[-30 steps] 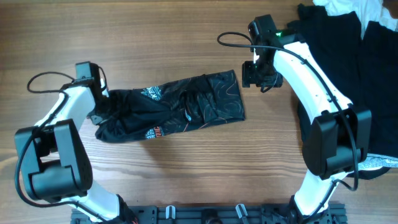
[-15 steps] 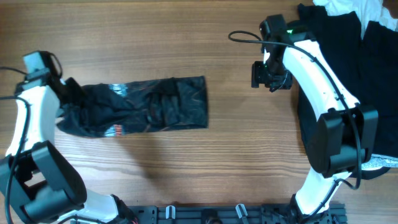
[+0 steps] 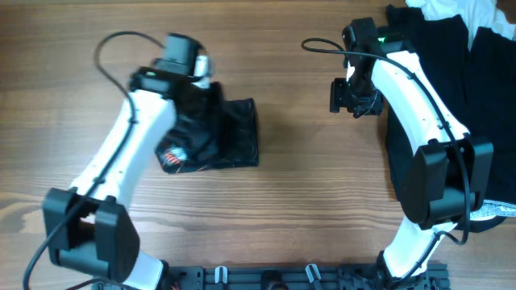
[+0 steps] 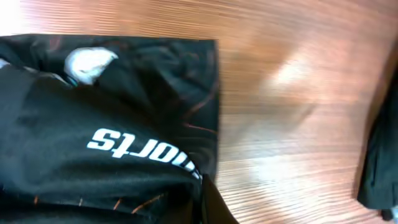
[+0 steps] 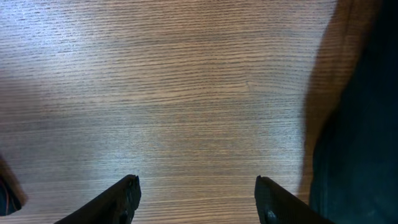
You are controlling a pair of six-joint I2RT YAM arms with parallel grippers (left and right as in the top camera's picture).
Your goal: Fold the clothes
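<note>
Line up the edges of the T-shirt (image 3: 230, 137) on the worktop (image 3: 298, 201) before letting go; I cannot tell the grip of your left tool (image 3: 197, 80) under cloth, and your right tool (image 5: 196, 190) hangs released

Wooden table (image 3: 282, 209), white cloth (image 3: 443, 8) at its far-right corner

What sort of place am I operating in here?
Probably a robotics lab bench: a wooden table, a black mounting rail at its near edge, and a pile of dark clothes waiting right of the black T-shirt.
</note>
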